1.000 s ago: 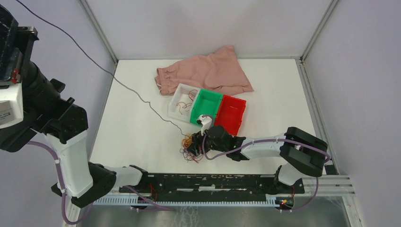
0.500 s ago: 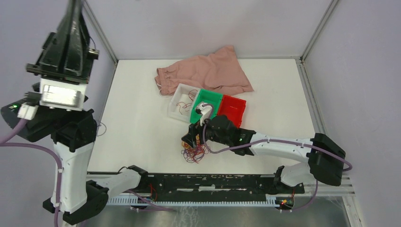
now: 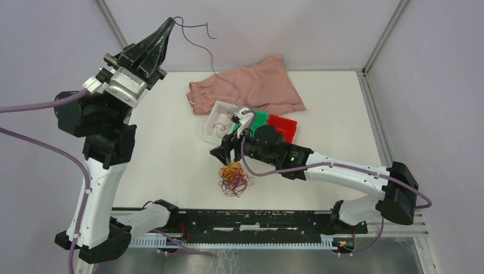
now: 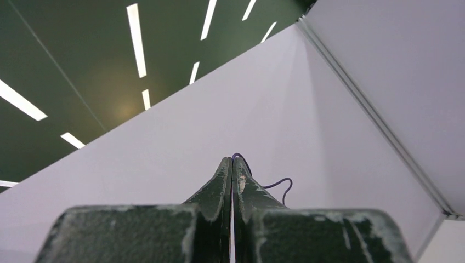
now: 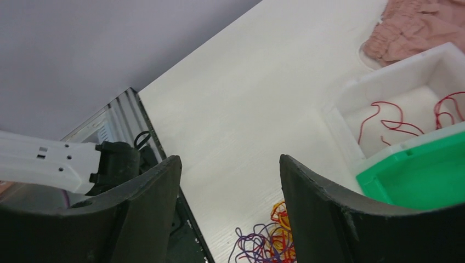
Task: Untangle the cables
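The cables are a clump (image 3: 234, 178) of red, orange-yellow and purple strands on the white table, also at the bottom of the right wrist view (image 5: 268, 241). My left gripper (image 3: 169, 21) is raised high at the back left and shut on one purple cable (image 3: 206, 50). That cable trails down over the pink cloth, and its lower end is lost behind the right arm. It curls past the tips in the left wrist view (image 4: 274, 183), where the left gripper (image 4: 232, 161) points at the wall. My right gripper (image 3: 220, 153) is open and empty just above and behind the clump (image 5: 230, 161).
A white bin (image 3: 212, 117) holding red cables (image 5: 392, 120), a green bin (image 3: 254, 121) and a red bin (image 3: 283, 127) stand in a row behind the clump. A pink cloth (image 3: 257, 85) lies at the back. The black rail (image 3: 257, 220) runs along the near edge.
My left gripper swung down and to the right, drawing the purple cable away from the clump. My right gripper lifted off the clump and now stands open.
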